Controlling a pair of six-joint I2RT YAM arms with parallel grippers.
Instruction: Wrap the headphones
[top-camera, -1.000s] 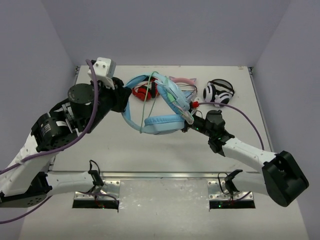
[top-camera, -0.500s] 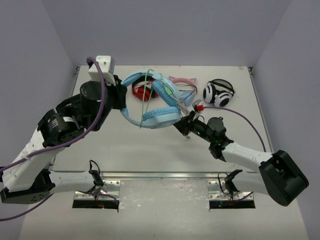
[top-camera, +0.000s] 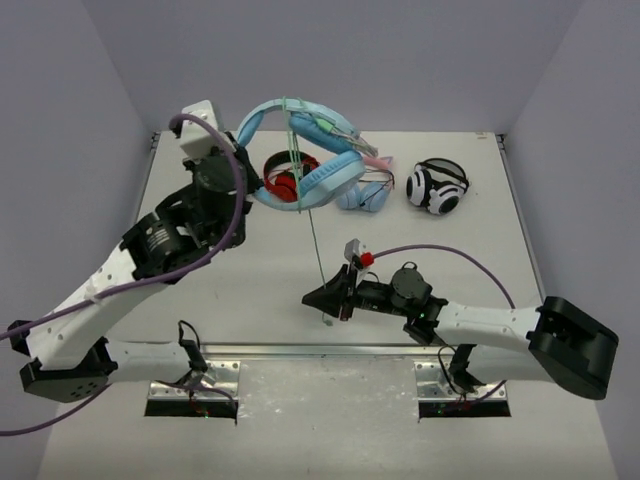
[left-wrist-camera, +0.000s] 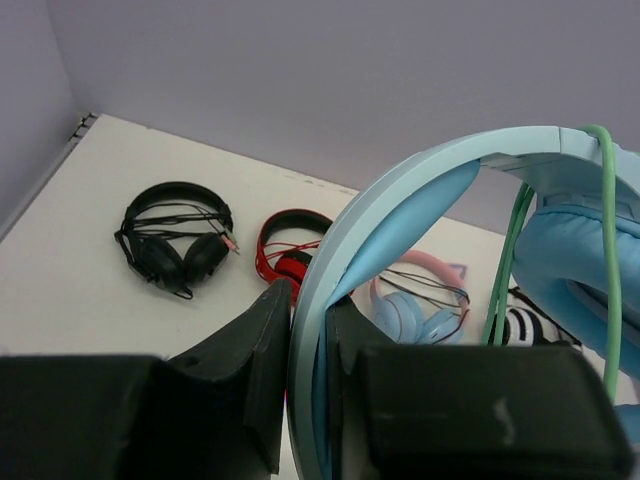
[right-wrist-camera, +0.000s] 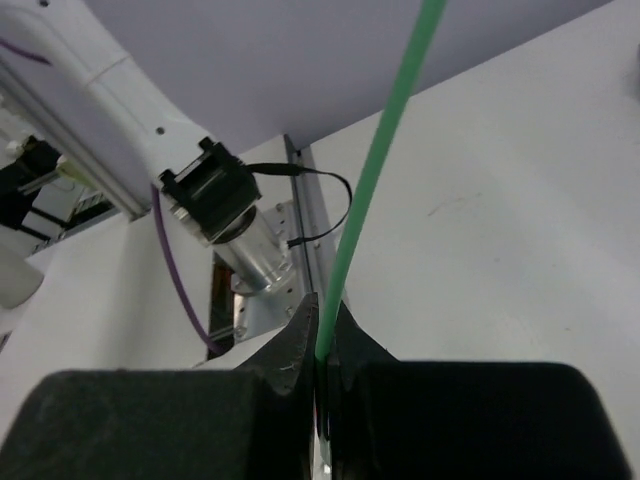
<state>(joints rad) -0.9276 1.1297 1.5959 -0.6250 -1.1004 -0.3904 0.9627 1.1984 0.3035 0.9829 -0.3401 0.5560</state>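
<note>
The light-blue headphones (top-camera: 300, 150) hang in the air at the back left, held by their band (left-wrist-camera: 400, 210). My left gripper (top-camera: 245, 180) is shut on the band; in the left wrist view its jaws (left-wrist-camera: 312, 330) pinch the band edge. The pale-green cable (top-camera: 312, 230) loops over the band (left-wrist-camera: 605, 250) and runs down to my right gripper (top-camera: 325, 298), low over the table's front middle. The right gripper (right-wrist-camera: 322, 335) is shut on the cable (right-wrist-camera: 375, 190), which stretches taut up and away.
On the table at the back lie a red pair (top-camera: 285, 180), a blue-cupped pair with a pink cat-ear band (top-camera: 365, 190), a white-and-black pair (top-camera: 437, 185), and a black pair (left-wrist-camera: 175, 240) seen from the left wrist. A metal rail (top-camera: 320, 350) runs along the front edge.
My left gripper moved the headphones toward the back. My right gripper moved left and toward the front, pulling the cable out straight.
</note>
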